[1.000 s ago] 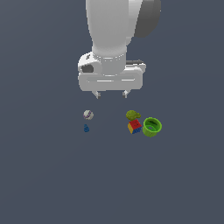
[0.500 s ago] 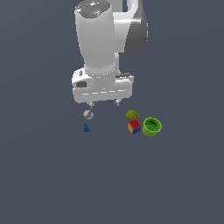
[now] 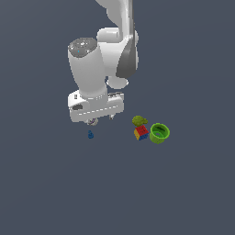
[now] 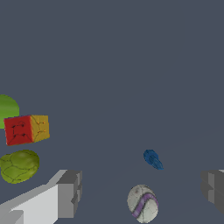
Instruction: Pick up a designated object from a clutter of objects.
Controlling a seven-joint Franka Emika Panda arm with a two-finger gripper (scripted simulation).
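Note:
The designated object, a tiny dark blue piece point(image 3: 90, 135) point(image 4: 152, 159), lies on the flat grey floor. My gripper point(image 3: 99, 120) point(image 4: 142, 187) hangs open just above and behind it in the exterior view, holding nothing. The grey-white ball point(image 3: 92, 122) point(image 4: 142, 203) sits beneath the hand, half hidden by it in the exterior view. In the wrist view, both grey fingers point(image 4: 70, 192) stand wide apart, with the ball and the blue piece showing in the gap below them.
The remaining clutter sits toward the exterior view's right: an olive-green lumpy thing point(image 3: 139, 120) point(image 4: 19, 165), a red-yellow-blue cube point(image 3: 141, 132) point(image 4: 26, 129) and a bright green cup point(image 3: 159, 133) point(image 4: 8, 110), packed close together.
The arm has swung toward the exterior view's left and come lower, now covering the ball. The objects have stayed where they were.

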